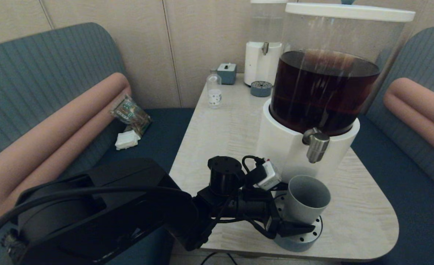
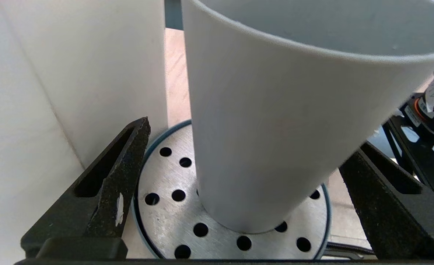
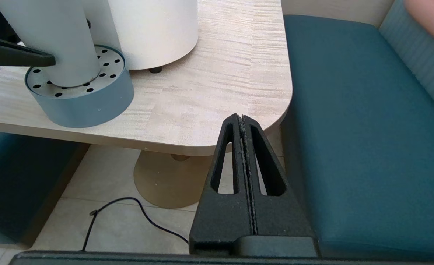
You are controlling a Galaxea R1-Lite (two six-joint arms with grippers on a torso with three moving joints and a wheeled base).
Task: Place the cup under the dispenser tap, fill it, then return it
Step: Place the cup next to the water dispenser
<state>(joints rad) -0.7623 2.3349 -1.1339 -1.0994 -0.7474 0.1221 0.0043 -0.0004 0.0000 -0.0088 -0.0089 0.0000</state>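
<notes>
Pale wood-grain table (image 1: 220, 132) with rounded corners stands between teal bench seats (image 1: 55, 73), and the landmark on it is the big dispenser (image 1: 312, 121), a white base carrying a clear tank of dark brown liquid. From the front of that base juts the dispenser tap (image 1: 315, 144), a short brushed-steel spout. Directly below the tap sits a round blue-grey drip tray (image 1: 305, 235) with a perforated metal top, just beside the dispenser's base, and the cup (image 1: 306, 198) stands on that tray, grey-blue, its open mouth tilted a little toward the camera in the head view. The left gripper (image 1: 287, 217) reaches in from the side away from the dispenser; its fingers (image 2: 117, 184) are spread apart on either side of the cup, with gaps visible between pads and cup wall in the left wrist view. The right gripper (image 3: 244, 147) hangs off the table edge, well apart from the dispenser, above the floor, its two fingers pressed together on nothing. Behind the dispenser stand a smaller dispenser (image 1: 263, 44), a small clear bottle (image 1: 214, 92) and a little grey box (image 1: 227, 73).
</notes>
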